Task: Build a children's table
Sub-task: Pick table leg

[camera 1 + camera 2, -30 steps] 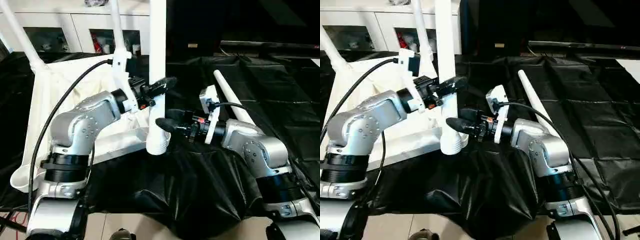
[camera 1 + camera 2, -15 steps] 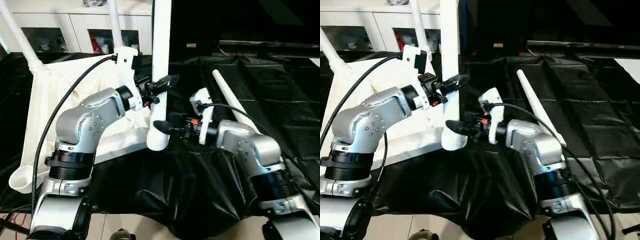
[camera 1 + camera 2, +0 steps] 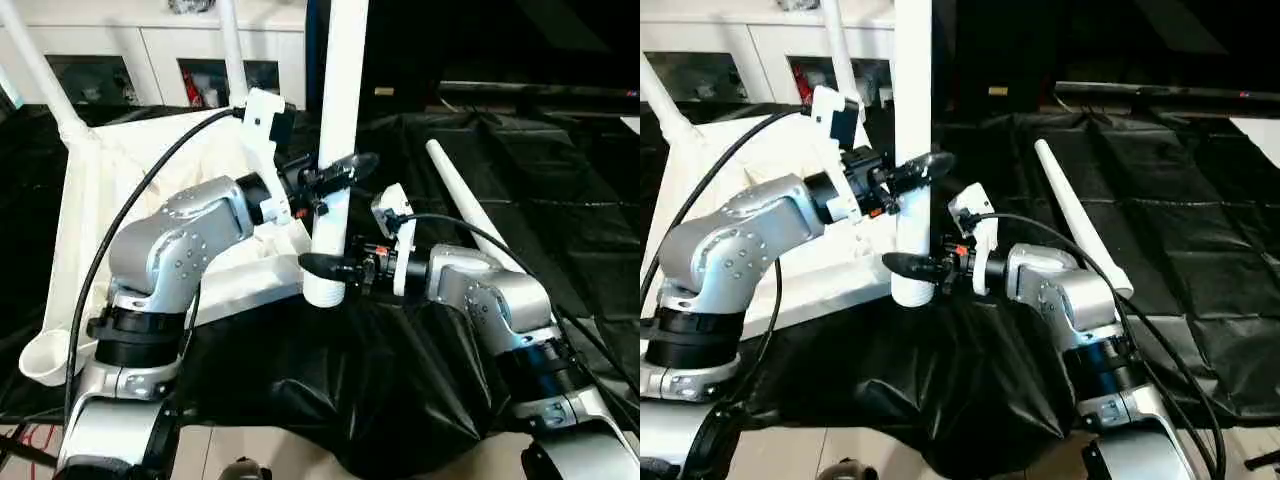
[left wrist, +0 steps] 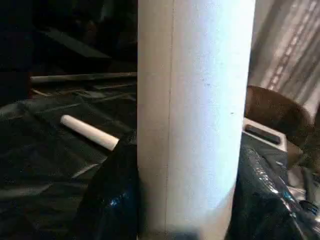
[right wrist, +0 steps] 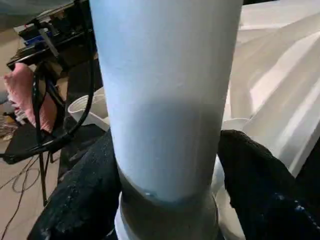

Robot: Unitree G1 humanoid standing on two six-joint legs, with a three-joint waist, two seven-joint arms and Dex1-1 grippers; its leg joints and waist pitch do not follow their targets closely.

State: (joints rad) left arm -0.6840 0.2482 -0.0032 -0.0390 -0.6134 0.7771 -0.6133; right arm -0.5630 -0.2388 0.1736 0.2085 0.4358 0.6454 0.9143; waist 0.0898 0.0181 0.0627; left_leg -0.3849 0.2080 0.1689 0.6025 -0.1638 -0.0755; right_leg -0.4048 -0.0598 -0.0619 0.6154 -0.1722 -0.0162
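Currently only the left gripper (image 3: 338, 172) clamps the upright leg (image 3: 338, 130) at frame centre, the right gripper still open around its lower end; a tilt could jam it in the tabletop (image 3: 90, 200) socket.

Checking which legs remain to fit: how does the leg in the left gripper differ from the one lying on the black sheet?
The gripped leg stands upright; the loose leg lies flat on the black sheet. Only the left gripper clamps the gripped leg; nothing touches the loose leg. Both are white tubes.

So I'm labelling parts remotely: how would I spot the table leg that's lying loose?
Start from the black sheet covering the work surface, on the robot's right side. The loose leg lies flat and diagonal on it, beyond the right arm. Unlike the upright leg the left gripper clasps, nothing touches it.
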